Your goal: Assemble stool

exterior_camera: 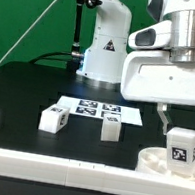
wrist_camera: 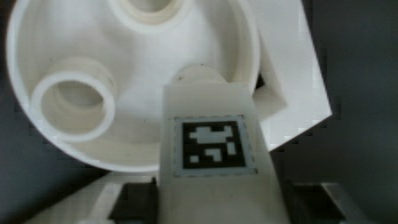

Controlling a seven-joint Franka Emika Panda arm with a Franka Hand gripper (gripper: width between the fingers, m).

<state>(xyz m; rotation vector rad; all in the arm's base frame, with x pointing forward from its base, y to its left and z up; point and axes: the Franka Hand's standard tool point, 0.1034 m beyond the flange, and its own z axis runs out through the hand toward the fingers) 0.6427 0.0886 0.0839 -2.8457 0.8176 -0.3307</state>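
While your claw (exterior_camera: 184, 135) clamps the leg (exterior_camera: 183, 150) upright | leg is at the seat (exterior_camera: 155, 161), contact unclear | one hole (wrist_camera: 71, 101) lies beside leg

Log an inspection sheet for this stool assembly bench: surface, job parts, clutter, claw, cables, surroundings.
Surface: black table with a white rail along its near edge; marker board lying flat.
Job's things: round seat with holes, at the exterior view's right; first loose leg and second loose leg by the marker board; held leg at the seat, contact unclear.
Clutter: nothing seen.
Claw: claw shut on the held leg, which is upright.
Cables: thin cable hanging near the arm's base.
Surroundings: green backdrop.
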